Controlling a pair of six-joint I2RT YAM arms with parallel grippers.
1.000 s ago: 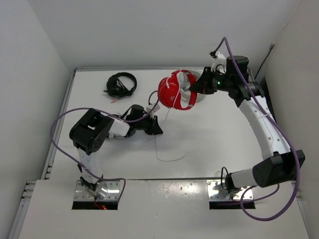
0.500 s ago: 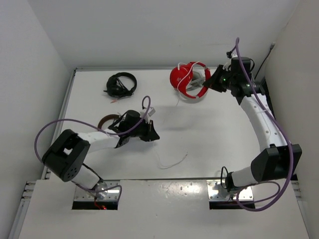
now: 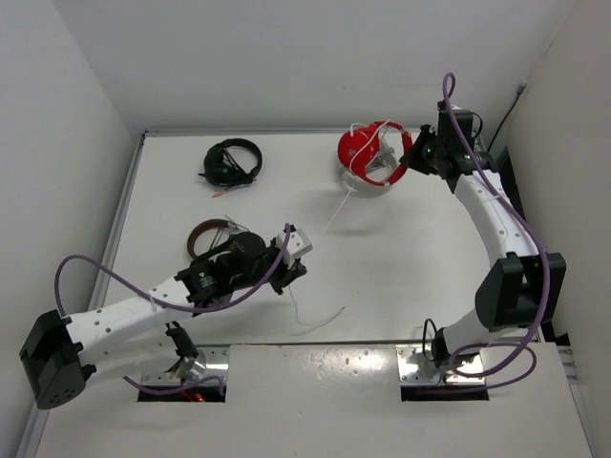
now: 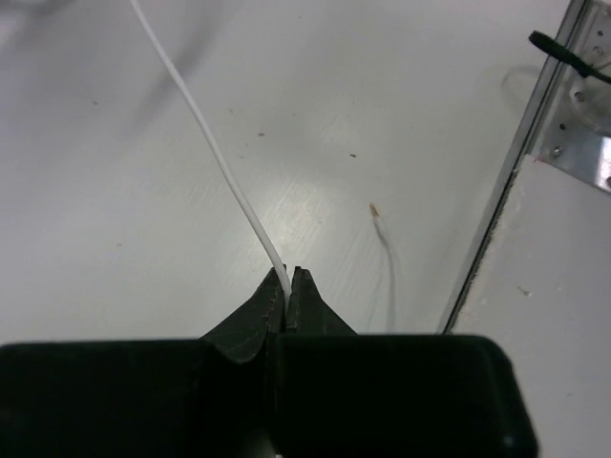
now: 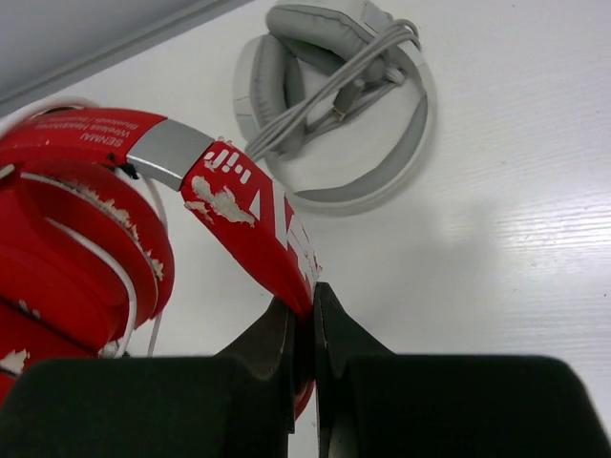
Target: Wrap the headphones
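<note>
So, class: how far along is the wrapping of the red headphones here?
Done: some loops of the cable already cross the headphones. In hand: the right gripper clamps the headband, and the left gripper pinches the cable. Left: the long slack run and its tail on the table.

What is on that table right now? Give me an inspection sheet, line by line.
Surface: white table, a few small specks.
Job's things: red headphones held above the table at the far side; their white cable runs to the left gripper, with its loose end on the table.
Clutter: black headphones; brown headphones; grey-white headphones lying below the red pair.
Grippers: left gripper shut on the white cable; right gripper shut on the red headphones at the headband.
Cables: purple arm cables loop off both arms.
Surroundings: white walls; metal rails and plates at the table edges; a black cable at the right wall.
</note>
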